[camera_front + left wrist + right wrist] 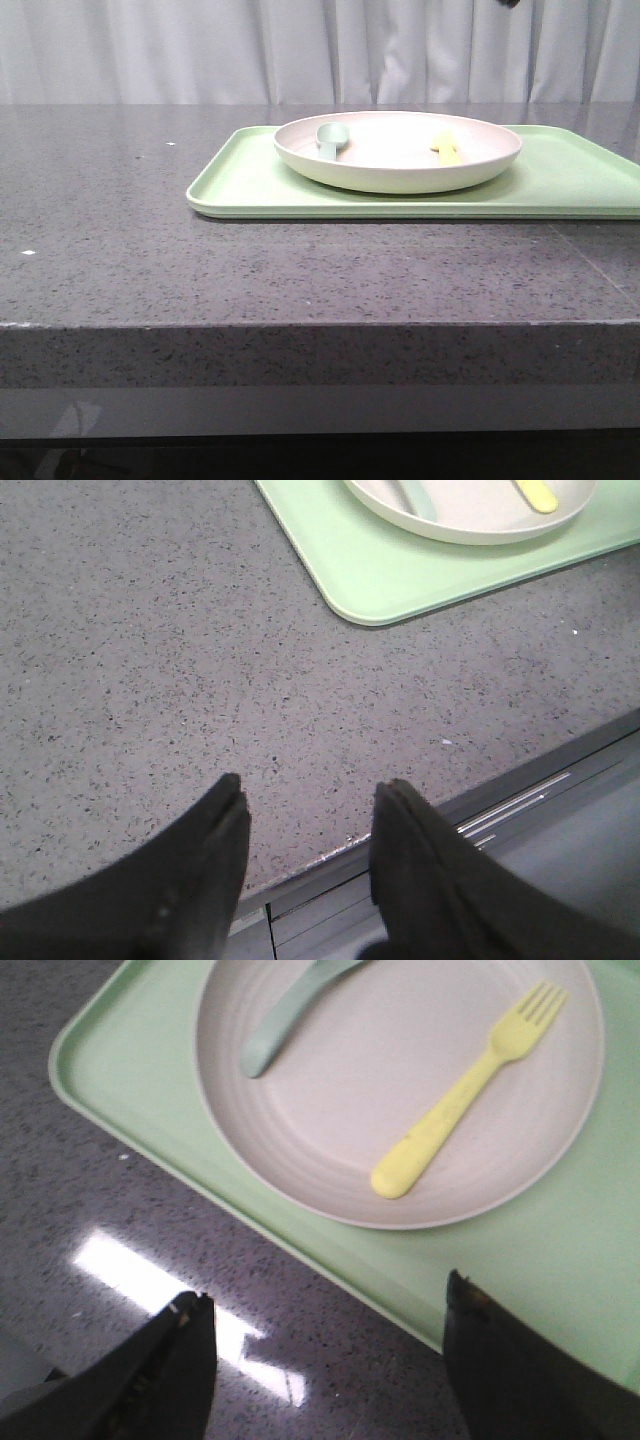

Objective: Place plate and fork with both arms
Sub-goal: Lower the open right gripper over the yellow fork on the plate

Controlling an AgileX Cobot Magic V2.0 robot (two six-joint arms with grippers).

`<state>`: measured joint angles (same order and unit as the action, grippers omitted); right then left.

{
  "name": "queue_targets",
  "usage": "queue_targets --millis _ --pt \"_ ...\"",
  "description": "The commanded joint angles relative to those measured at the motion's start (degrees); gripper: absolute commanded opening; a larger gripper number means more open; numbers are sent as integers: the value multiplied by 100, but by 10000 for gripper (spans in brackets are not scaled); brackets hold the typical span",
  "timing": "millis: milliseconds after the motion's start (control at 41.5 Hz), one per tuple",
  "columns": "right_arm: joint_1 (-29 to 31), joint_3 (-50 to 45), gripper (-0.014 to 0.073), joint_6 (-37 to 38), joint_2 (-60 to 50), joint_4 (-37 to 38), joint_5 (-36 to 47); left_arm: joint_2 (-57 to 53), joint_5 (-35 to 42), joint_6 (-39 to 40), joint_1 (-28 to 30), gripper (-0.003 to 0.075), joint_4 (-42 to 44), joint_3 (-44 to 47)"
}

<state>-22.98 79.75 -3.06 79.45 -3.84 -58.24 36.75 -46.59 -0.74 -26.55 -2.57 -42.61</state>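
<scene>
The cream plate (400,165) sits on a light green tray (250,185) on the grey counter; it also shows in the right wrist view (330,1150) and the left wrist view (480,525). The yellow fork (460,1100) lies in the plate, seen too in the front view (447,148) and the left wrist view (536,493). My left gripper (310,798) is open and empty over the counter's front edge, well short of the tray. My right gripper (325,1305) is open and empty above the counter at the tray's rim. Just the tip of my right gripper shows at the top edge of the front view.
A pale blue-green spoon (285,1015) lies in the plate beside the fork, also in the front view (330,138). The counter's front edge (320,325) runs across the view. White curtains (300,50) hang behind the counter.
</scene>
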Motion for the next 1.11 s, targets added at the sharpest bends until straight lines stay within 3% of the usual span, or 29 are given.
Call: queue_targets --millis 0,265,506,650,1084 --pt "-95 597 507 777 245 564 -91 -13 387 -4 -29 300 -70 -154" --pt "75 1574 487 1093 1289 596 -320 -13 387 -4 -29 300 -70 -154" --pt "126 1704 445 1097 1609 612 -18 -13 400 -4 -29 300 -70 -154" --pt "419 1962 445 1545 1910 563 -451 -13 400 -4 -29 300 -70 -154" --pt "617 3230 445 1596 3009 94 -1331 -13 400 -4 -29 300 -70 -154"
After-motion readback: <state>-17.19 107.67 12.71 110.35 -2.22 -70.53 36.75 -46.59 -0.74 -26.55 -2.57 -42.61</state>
